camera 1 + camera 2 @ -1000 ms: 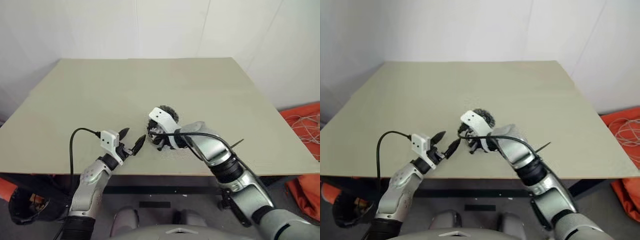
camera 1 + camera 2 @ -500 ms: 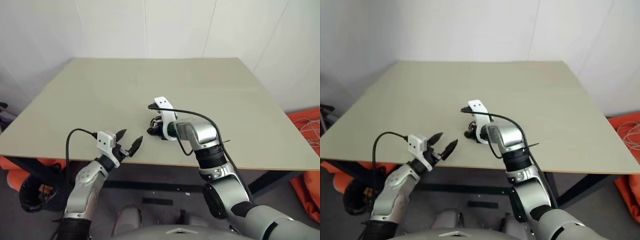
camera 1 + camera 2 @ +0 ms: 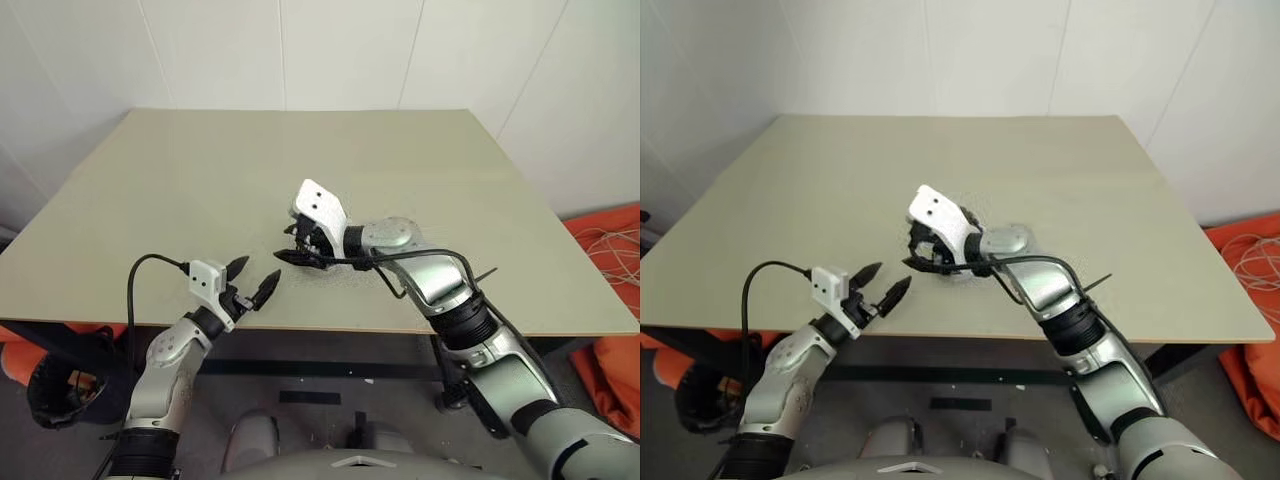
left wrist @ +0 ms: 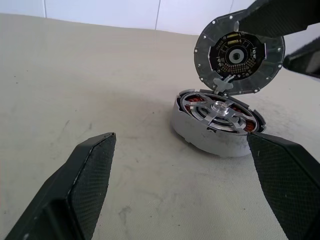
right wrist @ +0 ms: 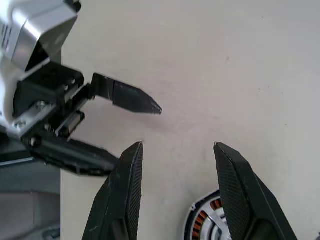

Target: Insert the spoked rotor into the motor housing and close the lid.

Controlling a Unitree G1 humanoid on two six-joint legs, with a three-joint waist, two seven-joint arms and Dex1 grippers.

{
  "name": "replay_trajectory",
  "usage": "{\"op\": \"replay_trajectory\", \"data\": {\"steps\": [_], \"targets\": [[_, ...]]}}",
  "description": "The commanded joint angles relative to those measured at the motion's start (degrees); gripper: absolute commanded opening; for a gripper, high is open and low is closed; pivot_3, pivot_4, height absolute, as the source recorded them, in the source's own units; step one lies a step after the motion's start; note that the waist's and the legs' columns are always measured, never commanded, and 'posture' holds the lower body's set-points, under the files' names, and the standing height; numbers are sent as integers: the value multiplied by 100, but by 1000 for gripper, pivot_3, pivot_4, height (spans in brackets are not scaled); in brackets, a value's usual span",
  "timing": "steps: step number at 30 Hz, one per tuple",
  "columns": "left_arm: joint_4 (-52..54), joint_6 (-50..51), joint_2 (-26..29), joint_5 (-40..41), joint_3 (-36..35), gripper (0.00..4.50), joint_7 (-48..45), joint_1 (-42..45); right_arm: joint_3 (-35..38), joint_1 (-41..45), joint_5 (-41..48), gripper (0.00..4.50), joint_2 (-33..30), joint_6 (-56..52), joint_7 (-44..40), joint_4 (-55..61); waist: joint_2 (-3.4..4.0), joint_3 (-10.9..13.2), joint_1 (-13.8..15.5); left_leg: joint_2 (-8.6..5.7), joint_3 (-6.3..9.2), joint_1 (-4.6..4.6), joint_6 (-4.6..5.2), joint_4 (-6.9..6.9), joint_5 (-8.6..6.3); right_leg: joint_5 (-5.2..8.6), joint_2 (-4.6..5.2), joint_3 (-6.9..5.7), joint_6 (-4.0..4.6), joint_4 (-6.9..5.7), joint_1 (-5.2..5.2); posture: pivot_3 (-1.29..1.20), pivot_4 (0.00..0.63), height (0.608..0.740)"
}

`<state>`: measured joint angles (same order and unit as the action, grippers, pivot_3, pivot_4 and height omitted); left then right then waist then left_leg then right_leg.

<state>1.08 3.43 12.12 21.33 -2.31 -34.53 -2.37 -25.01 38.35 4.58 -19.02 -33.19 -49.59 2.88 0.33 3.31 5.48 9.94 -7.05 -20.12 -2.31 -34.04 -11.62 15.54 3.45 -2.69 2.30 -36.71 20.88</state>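
Resting on the beige bench [image 3: 150, 200], near its front edge: the motor housing [image 4: 216, 131], copper windings showing, with the spoked rotor [image 4: 220, 111] seated in it and a round hinged lid [image 4: 239, 54] standing upright over its far side. Left claw [image 3: 254, 283] hovers near the housing with fingers wide apart and empty; right claw [image 5: 177, 192] hangs above the housing, fingers parted, clamping nothing.

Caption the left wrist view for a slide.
Spoked rotor seated in the motor housing, hinged lid standing open above it.
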Motion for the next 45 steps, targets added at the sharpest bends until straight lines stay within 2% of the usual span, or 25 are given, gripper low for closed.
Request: {"op": "replay_trajectory", "data": {"steps": [1, 8, 13, 26, 33, 41, 44, 45], "targets": [[64, -164, 4, 29, -54, 4500, -52, 55, -49, 95, -131, 2527, -277, 641, -356, -75, -2, 1, -4, 2, 0, 0, 2, 0, -1, 1, -3, 1, 4, 1, 0, 0, 0, 740], [48, -190, -28, -4, -17, 4500, -20, 69, -496, 39, -666, 2527, -678, 1233, -793, -585, -4, 3, -11, 21, -5, 3, 5, -5, -2, 9, -16, 1, 38, 2, -3, 0, 0, 740], [92, -192, -34, -11, -20, 4500, 9, 35, -674, -18, -901, 2527, -678, 1387, -903, -846, -6, 4, -13, 23, -7, 5, 9, -8, -4, 7, -16, 1, 41, 2, -3, 0, 0, 740], [-50, -259, 4, 17, -85, 4500, -60, 39, -584, 89, -1158, 2527, -650, 1605, -964, -1455, -9, 6, -14, 28, -12, 11, 17, -10, -7, 2, -17, 0, 50, 2, -9, 0, 0, 740], [-166, -373, -57, -34, -25, 4500, -67, 16, -373, 197, -1216, 2527, -614, 1893, -736, -1746, -12, 7, -13, 30, -13, 11, 27, -13, -12, 1, -17, -1, 51, 1, -9, 0, 0, 740], [281, -248, -289, -257, 302, 4500, 251, -133, -367, 146, -1273, 2527, -618, 1825, -887, -1691, -14, 9, -19, 30, -15, 6, 36, -13, -17, 1, -17, -1, 53, 2, -4, 0, 0, 740], [601, -64, -298, -271, 376, 4500, 402, -194, -389, 142, -1297, 1894, -576, 1792, -900, -1687, -14, 9, -19, 33, -16, 8, 36, -13, -17, 1, -18, -1, 54, 2, -5, 0, 0, 740], [717, 15, -286, -260, 384, 4500, 449, -207, -393, 146, -1305, 1537, -554, 1782, -896, -1692, -14, 9, -19, 34, -16, 8, 36, -13, -17, 1, -19, -1, 54, 2, -7, 0, 0, 740]]}}
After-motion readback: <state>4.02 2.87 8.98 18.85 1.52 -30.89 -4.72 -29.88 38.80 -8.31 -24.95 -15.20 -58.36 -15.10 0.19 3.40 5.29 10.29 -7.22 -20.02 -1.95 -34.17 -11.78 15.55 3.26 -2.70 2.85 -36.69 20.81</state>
